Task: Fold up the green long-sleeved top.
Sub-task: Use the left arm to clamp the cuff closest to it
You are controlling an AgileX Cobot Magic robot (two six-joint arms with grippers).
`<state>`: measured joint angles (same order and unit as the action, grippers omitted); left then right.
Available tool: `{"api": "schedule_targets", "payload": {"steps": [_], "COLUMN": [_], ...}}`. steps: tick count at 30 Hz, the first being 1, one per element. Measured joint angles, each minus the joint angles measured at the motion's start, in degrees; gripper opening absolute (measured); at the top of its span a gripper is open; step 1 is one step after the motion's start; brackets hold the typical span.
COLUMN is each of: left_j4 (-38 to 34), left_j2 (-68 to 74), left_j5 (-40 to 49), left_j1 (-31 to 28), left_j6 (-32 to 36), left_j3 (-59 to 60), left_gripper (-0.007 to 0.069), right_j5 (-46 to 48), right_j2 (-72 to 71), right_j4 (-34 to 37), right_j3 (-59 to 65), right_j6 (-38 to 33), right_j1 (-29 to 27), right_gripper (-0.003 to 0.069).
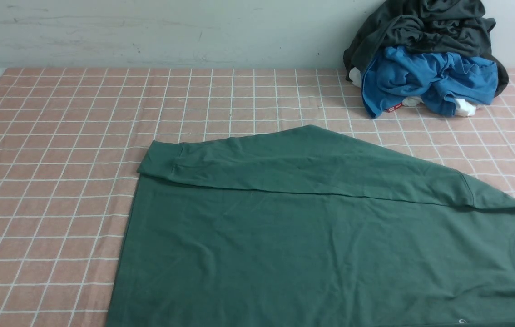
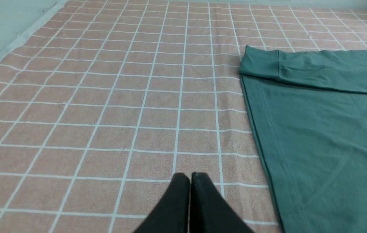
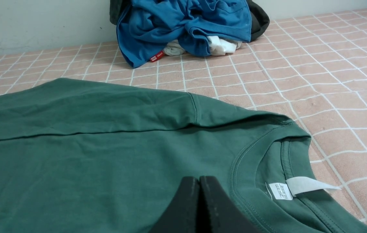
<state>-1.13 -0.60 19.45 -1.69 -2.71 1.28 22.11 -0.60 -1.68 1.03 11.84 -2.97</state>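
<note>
The green long-sleeved top point(image 1: 312, 236) lies flat on the checked cloth, its neck toward the right and its hem toward the left. One sleeve point(image 1: 294, 165) is folded across the body along the far side, cuff at the left. In the left wrist view my left gripper point(image 2: 190, 176) is shut with nothing in it, over bare cloth a little way off the top's hem edge point(image 2: 261, 129). My right gripper point(image 3: 199, 178) is shut and empty above the chest of the top point(image 3: 105, 168), close to the ribbed collar and its white label point(image 3: 280, 191). Only the tip of my left gripper shows in the front view, at the bottom left corner.
A heap of clothes sits at the back right against the wall: a dark charcoal garment point(image 1: 425, 27) on top, a bright blue garment point(image 1: 425, 79) with a red tag below, some white fabric underneath. The pink checked cloth point(image 1: 57, 159) ends at a wall on the left.
</note>
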Motion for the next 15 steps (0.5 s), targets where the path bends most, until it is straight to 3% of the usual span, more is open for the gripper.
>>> {"api": "schedule_targets", "payload": {"steps": [4,8,12,15], "left_j4": [-3.19,-12.24,-28.15,-34.51], "left_j2": [0.0,0.0,0.0,0.0], "left_j5": [-1.09,-1.63,-1.63,-1.69], "left_j1": [0.0,0.0,0.0,0.0], "left_j6": [-2.95,-10.09,-20.37,-21.91], "left_j3": [0.18,0.42,0.42,0.42], "left_gripper": [-0.0003,-0.0003,-0.0003,-0.0003], "right_j5": [-0.73,-2.78,-4.34,-4.74], "right_j2": [0.0,0.0,0.0,0.0], "right_j4": [3.08,12.12,30.84,44.6], "right_j3": [0.12,0.4,0.4,0.4], "right_j6": [0.13,2.14,8.28,9.98], "right_j1": [0.0,0.0,0.0,0.0], "right_gripper": [-0.0014,-0.0014,-0.0014,-0.0014]}}
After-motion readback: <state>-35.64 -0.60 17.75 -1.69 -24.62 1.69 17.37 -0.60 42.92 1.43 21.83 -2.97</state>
